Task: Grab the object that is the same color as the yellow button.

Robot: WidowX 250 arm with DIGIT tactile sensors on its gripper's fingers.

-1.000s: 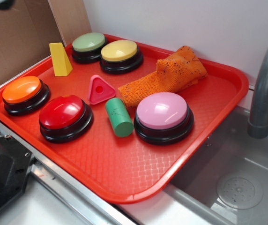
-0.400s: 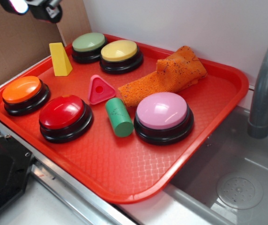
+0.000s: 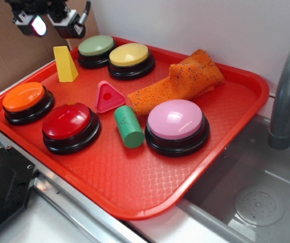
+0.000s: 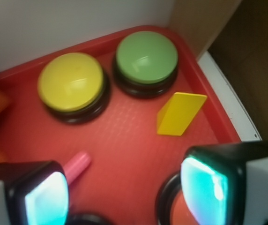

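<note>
While the tray (image 3: 226, 147) lies unchanged, the gripper (image 3: 47, 23) has dropped further into view above the wedge (image 3: 65, 64), fingers (image 4: 209, 187) apart, holding nothing.

A red plastic tray (image 3: 135, 192) with a textured floor carries everything. On it stand five dome buttons: green-topped (image 3: 96, 50), yellow button (image 3: 130, 60), orange-topped (image 3: 27, 102), red-topped (image 3: 70, 126) and pink-topped (image 3: 177, 126). Between them lie a yellow wedge block (image 3: 64, 64), upright, a pink triangle piece (image 3: 108, 96), a green cylinder (image 3: 129, 126) on its side, and a crumpled orange cloth (image 3: 183, 81).
</note>
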